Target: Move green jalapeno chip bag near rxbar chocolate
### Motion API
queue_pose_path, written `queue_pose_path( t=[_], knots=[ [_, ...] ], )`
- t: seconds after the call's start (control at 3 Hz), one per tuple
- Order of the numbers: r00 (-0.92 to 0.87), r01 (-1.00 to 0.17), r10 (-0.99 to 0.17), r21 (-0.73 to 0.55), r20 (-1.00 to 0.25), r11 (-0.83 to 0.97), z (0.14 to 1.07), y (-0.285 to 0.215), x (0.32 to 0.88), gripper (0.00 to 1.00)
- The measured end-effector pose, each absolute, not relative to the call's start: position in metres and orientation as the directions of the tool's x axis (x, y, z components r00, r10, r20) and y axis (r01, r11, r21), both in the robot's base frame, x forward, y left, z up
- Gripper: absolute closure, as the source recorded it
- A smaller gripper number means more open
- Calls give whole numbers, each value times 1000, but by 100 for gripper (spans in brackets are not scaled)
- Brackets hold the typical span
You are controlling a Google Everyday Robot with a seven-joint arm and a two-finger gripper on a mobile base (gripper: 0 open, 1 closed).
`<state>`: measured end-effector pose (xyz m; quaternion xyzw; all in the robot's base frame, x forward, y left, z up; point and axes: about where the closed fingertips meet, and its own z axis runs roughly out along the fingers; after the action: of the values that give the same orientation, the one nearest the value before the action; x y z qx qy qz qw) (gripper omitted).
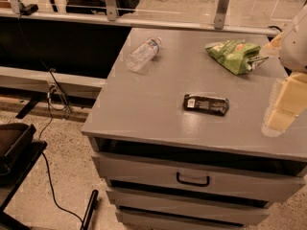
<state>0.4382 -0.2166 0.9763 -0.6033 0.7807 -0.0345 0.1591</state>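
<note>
The green jalapeno chip bag (233, 54) lies crinkled at the far right of the grey cabinet top (153, 104). The rxbar chocolate (206, 104) is a flat black bar with a white label patch at its left end. It lies nearer the front, a good hand's width in front of the bag. My gripper (259, 59) reaches in from the right edge and sits at the bag's right end. The pale arm (292, 71) behind it fills the right border.
A clear plastic bottle (142, 54) lies on its side at the far left of the top. The cabinet has drawers with a black handle (193, 179) below. A railing and a glass partition run behind it. Cables and a dark cart (14, 147) stand on the floor at left.
</note>
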Motion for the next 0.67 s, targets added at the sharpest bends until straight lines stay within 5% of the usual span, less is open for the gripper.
queue_pose_path(
  t=[0.67],
  knots=[
    [-204,-923,-957,-286,-204,258,978,-217,447,0]
  ],
)
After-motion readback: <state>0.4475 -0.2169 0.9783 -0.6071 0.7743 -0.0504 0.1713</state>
